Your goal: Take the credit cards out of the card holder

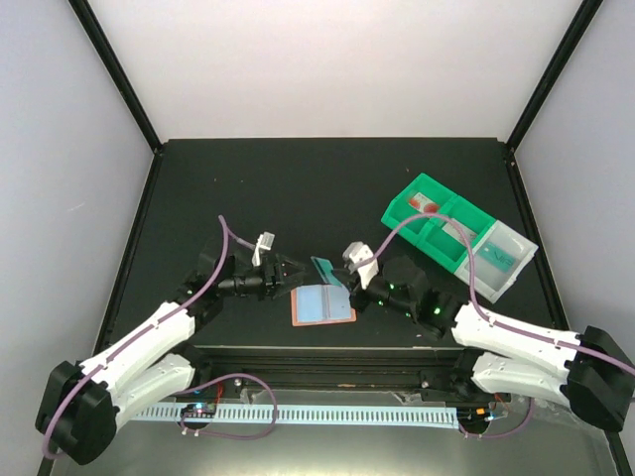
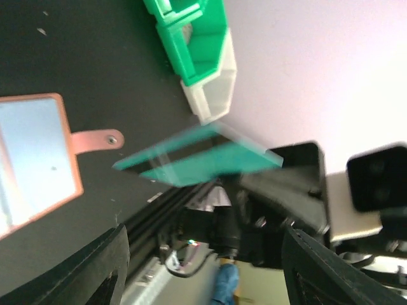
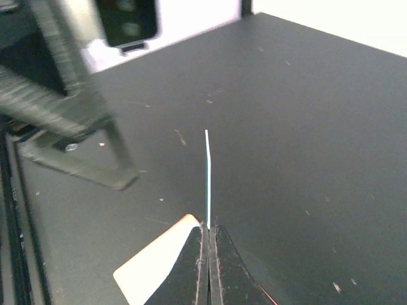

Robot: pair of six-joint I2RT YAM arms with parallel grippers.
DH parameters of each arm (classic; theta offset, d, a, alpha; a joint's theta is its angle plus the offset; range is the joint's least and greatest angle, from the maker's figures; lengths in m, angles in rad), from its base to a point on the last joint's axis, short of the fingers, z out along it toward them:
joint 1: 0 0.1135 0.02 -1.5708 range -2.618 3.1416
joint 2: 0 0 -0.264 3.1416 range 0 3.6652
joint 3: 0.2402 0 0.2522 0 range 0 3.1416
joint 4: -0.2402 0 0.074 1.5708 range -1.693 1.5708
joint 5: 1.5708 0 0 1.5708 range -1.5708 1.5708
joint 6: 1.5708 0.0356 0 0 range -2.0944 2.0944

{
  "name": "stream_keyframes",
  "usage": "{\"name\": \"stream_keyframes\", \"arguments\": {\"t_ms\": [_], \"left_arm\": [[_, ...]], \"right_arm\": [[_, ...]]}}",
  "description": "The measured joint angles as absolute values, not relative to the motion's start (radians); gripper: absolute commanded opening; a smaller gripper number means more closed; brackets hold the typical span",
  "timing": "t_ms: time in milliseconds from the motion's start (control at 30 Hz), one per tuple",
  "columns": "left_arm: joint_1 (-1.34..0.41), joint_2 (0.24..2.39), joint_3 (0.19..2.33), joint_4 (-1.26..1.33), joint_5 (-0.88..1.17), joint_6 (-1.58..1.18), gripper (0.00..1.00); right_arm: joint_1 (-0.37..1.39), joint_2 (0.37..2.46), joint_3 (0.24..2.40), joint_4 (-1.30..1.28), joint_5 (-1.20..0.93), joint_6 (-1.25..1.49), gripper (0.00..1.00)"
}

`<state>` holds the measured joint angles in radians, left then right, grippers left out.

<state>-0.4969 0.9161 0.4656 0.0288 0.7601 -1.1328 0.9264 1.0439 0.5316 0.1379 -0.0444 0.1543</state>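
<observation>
The salmon-pink card holder (image 1: pixel 322 305) lies open on the black table with a light blue card (image 1: pixel 319 301) on its face. It also shows in the left wrist view (image 2: pixel 67 184), snap tab (image 2: pixel 95 140) pointing right. My right gripper (image 1: pixel 339 281) is shut on a teal card with a dark stripe (image 1: pixel 325 269) and holds it just above the holder's far right corner. That card is edge-on in the right wrist view (image 3: pixel 207 171), above the gripper (image 3: pixel 208 230), and flat in the left wrist view (image 2: pixel 203 159). My left gripper (image 1: pixel 296 270) is open and empty, just left of the card; its fingers (image 2: pixel 95 267) frame the left wrist view.
A green compartment bin (image 1: pixel 437 223) with a white section (image 1: pixel 501 260) stands at the back right; a small red thing (image 1: pixel 424 203) lies in it. The bin also shows in the left wrist view (image 2: pixel 191 38). The table's front rail (image 1: pixel 327 357) runs just in front of the holder.
</observation>
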Motion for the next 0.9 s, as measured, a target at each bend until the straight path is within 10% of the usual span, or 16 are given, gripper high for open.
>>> {"name": "stream_keyframes", "arguments": {"t_ms": [900], "left_arm": [[-0.506, 0.752, 0.32, 0.22, 0.75, -1.503, 0.4]], "right_arm": [[1.258, 1.117, 0.488, 0.391, 0.29, -0.473, 0.01]]}}
